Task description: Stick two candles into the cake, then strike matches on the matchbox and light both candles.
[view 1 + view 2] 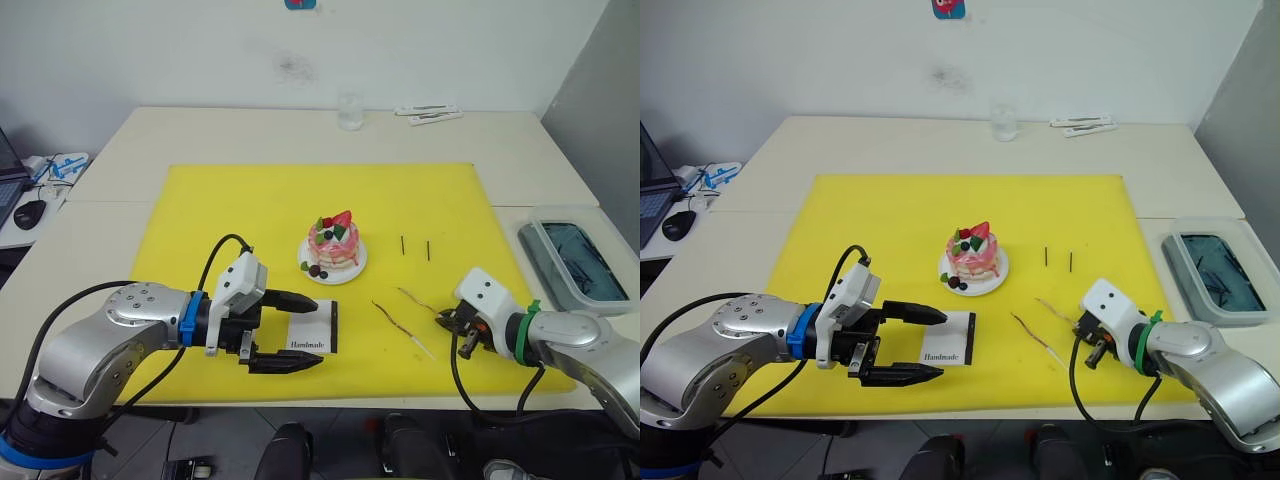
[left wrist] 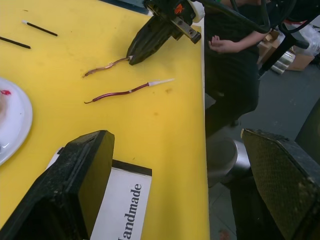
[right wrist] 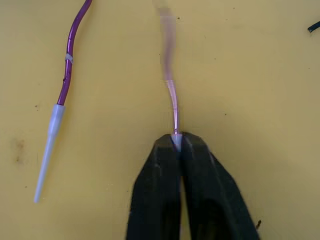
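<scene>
Candles on yellow mat right of cake (image 1: 334,247), one candle (image 3: 171,107) pinched at its end by right gripper (image 3: 177,142) fingers, other candle (image 1: 397,325) loose beside, left gripper (image 1: 300,330) fingers wide astride matchbox (image 1: 312,328).

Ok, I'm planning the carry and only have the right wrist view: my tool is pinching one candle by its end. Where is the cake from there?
Observer: The cake sits on its white plate mid-mat, ahead and to the left of the right tool and its candle.
Operator: Anything near that path?
Observer: Two matches lie on the mat just right of the cake, apart from the plate.
Operator: And the left tool?
Observer: The left tool is open, with a finger on either side of the matchbox, not closed on it.
</scene>
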Robot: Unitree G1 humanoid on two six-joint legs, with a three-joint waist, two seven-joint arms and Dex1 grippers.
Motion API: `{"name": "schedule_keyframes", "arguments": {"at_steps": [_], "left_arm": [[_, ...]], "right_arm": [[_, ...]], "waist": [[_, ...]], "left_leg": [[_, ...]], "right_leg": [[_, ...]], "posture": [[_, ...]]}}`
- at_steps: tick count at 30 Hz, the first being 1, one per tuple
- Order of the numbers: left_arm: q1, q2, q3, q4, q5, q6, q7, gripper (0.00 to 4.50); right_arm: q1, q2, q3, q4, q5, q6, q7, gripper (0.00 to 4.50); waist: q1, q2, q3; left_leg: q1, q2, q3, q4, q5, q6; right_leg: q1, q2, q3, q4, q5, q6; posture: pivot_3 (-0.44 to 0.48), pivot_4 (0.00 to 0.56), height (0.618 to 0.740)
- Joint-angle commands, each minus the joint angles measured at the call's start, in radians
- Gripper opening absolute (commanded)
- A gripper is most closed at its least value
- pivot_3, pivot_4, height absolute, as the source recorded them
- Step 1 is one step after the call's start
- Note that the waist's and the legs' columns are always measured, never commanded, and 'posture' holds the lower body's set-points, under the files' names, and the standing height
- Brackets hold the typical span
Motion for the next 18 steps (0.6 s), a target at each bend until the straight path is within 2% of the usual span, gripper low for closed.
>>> {"name": "schedule_keyframes", "arguments": {"at_steps": [1, 18], "left_arm": [[-0.001, 0.006, 0.009, -0.033, -0.007, -0.011, 0.000, 4.50], [0.017, 0.032, 0.046, -0.028, -0.016, -0.009, -0.002, 4.50]], "right_arm": [[0.010, -0.008, -0.038, -0.017, 0.013, 0.034, 0.002, 0.07], [0.006, 0.020, -0.111, -0.045, 0.113, 0.073, 0.036, 0.07]], "waist": [[0.000, 0.000, 0.000], [0.000, 0.000, 0.000]], "left_leg": [[0.000, 0.000, 0.000, 0.000, 0.000, 0.000], [0.000, 0.000, 0.000, -0.001, 0.000, 0.000]], "right_leg": [[0.000, 0.000, 0.000, 0.000, 0.000, 0.000], [-0.001, 0.000, -0.001, 0.000, 0.000, 0.000]], "posture": [[0.000, 0.150, 0.740], [0.000, 0.150, 0.740]]}}
